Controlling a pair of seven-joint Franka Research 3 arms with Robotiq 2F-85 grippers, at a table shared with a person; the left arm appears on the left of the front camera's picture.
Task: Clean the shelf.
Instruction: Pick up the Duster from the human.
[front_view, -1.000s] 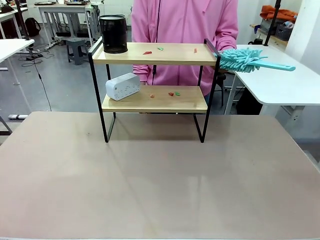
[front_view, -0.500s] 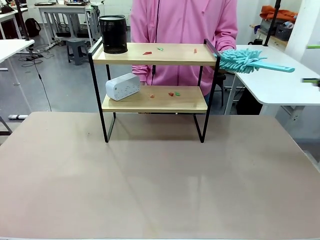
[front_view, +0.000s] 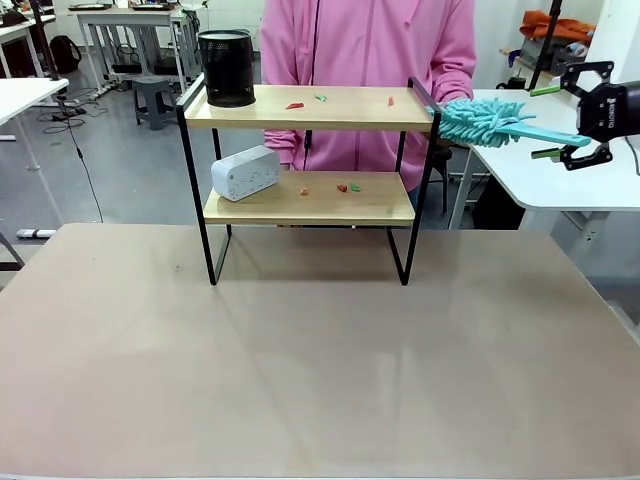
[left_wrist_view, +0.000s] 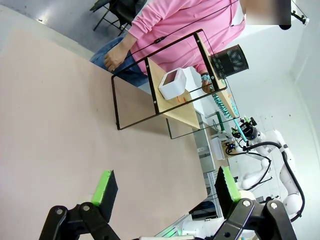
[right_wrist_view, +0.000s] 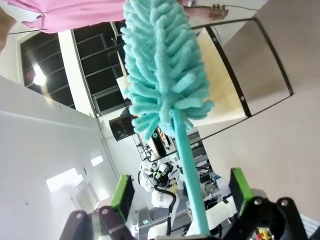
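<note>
looking across from the front, the shelf (front_view: 310, 200) stands in the upper middle of the frame on the tan table (front_view: 320, 380), right in front of a person in a pink top (front_view: 370, 40). a black mesh cup (front_view: 225, 67) sits at the left end of the top board, a white box (front_view: 245, 172) on the lower one, and small red and green scraps (front_view: 347, 187) lie on both. at the upper right, a teal duster (front_view: 490, 120) has its head touching the shelf's right end. the right gripper (front_view: 546, 122) has its jaws spread wide above and below the handle, not pinching it.

over to the left wrist view: the left gripper (left_wrist_view: 165, 186) is at the bottom edge, green pads (left_wrist_view: 105, 187) wide apart with nothing between them, and the shelf sits tilted in the upper middle.

right wrist view now: the duster's fluffy head takes the upper middle, and its handle runs down between the parted fingers (right_wrist_view: 122, 192), clear of both. the shelf's boards show at the upper right.
</note>
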